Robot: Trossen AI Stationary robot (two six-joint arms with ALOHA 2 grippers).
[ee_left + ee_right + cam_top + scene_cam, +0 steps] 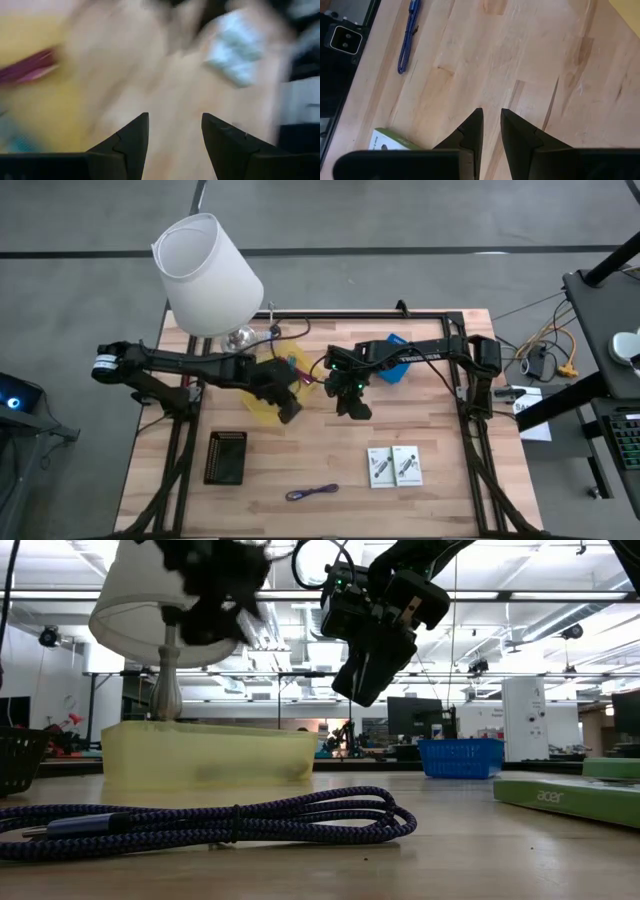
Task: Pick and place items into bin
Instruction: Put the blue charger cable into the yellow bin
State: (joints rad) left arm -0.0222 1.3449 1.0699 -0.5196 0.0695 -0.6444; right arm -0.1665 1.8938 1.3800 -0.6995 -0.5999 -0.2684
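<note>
High view: cord (312, 493) (purple) seemingly well apart from left gripper (290, 413).

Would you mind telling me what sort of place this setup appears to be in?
Probably a robotics lab or workshop: two dark robot arms work over a pale wooden butcher-block table, with an open ceiling of strip lights and computer monitors on benches behind.

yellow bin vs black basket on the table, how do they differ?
Colour: the yellow bin is translucent yellow; the black basket is dark mesh.
Contents: the yellow bin shows a purple item inside; nothing is visible in the black basket.
Position: the yellow bin sits beside the lamp under the left gripper; the black basket lies nearer the front edge, away from both arms.
Both rest flat on the wooden table.
</note>
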